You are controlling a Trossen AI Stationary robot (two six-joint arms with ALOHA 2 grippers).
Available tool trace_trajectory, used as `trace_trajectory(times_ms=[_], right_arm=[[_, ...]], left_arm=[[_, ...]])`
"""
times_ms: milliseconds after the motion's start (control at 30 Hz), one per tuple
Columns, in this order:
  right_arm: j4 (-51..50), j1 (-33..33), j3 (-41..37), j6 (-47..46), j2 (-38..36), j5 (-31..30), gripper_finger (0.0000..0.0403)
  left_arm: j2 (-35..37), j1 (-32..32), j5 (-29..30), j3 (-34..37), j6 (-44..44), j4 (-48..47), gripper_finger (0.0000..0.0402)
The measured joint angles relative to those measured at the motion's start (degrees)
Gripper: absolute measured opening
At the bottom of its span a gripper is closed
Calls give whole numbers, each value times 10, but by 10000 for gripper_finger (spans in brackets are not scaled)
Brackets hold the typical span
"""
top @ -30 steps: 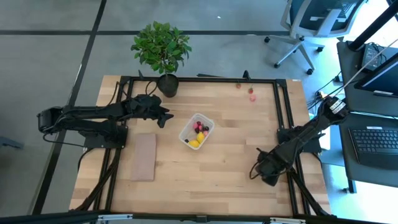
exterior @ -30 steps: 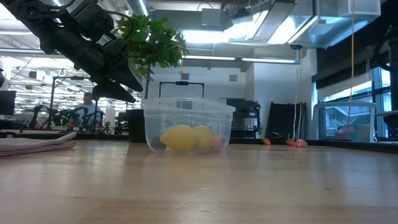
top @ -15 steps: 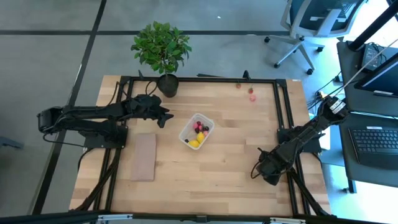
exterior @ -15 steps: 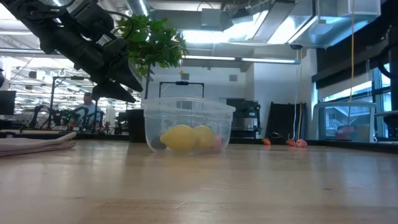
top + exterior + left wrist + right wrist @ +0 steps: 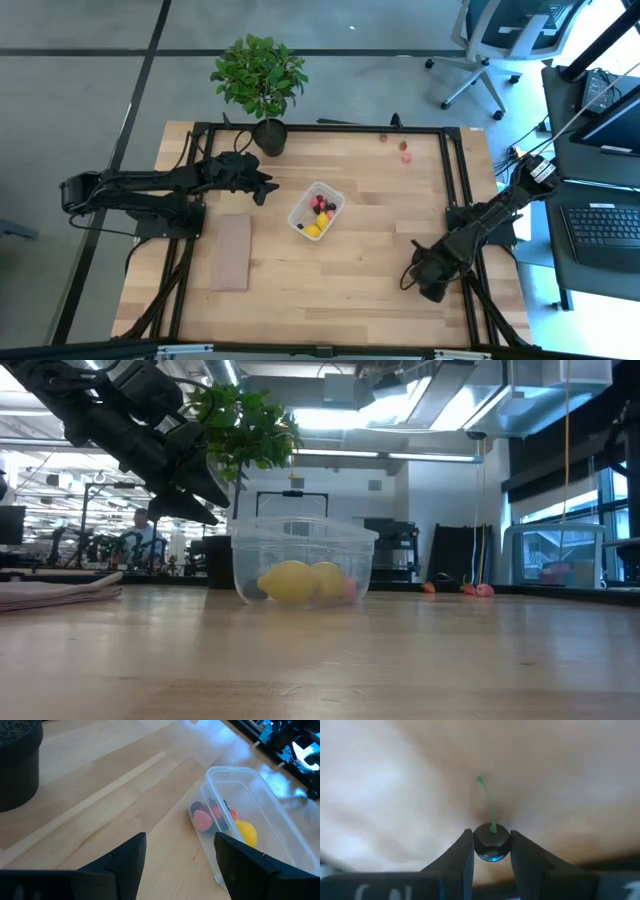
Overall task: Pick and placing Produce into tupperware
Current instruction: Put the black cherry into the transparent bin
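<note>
One thing changes: our right tool has just closed on a dark cherry low over the tabletop, our left tool stays released beside the tub, so delivery remains.

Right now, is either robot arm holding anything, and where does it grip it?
Yes. The right gripper pinches a small dark cherry by its round body, green stem free. The left gripper is open and empty.

Blurred tabletop behind the dark cherry.
</note>
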State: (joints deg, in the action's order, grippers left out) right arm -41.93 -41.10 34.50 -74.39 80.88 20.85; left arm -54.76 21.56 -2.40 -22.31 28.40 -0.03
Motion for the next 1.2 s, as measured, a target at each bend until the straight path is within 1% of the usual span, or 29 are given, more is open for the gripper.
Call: trace_trajectory(times_ms=[100, 167, 233, 367, 500, 600, 700, 833, 967, 1133, 1200], right_arm=[[75, 18, 17, 13, 0, -17, 104], [121, 40, 33, 34, 0, -51, 104], [140, 75, 55, 70, 0, -92, 104], [146, 164, 111, 174, 0, -169, 104], [175, 257, 175, 307, 0, -212, 104], [201, 320, 222, 379, 0, -215, 104], [204, 374, 269, 439, 7, -215, 104], [202, 431, 332, 509, 37, -214, 104], [185, 471, 410, 558, 96, -203, 104], [93, 488, 506, 604, 194, -175, 104], [54, 488, 535, 614, 233, -153, 104]], left_arm=[[0, 0, 0, 0, 0, 0, 225], [0, 0, 1, 0, -4, 0, 225], [0, 0, 8, 0, -5, 0, 225], [0, 0, 32, 0, -5, 0, 225], [0, 0, 34, 0, -5, 0, 225], [0, 0, 34, 0, -5, 0, 225], [0, 0, 34, 0, -5, 0, 225], [0, 0, 34, 0, -5, 0, 225], [0, 0, 47, 0, -5, 0, 225], [0, 0, 72, 0, -6, 0, 225], [0, 0, 78, 0, -6, 0, 225]])
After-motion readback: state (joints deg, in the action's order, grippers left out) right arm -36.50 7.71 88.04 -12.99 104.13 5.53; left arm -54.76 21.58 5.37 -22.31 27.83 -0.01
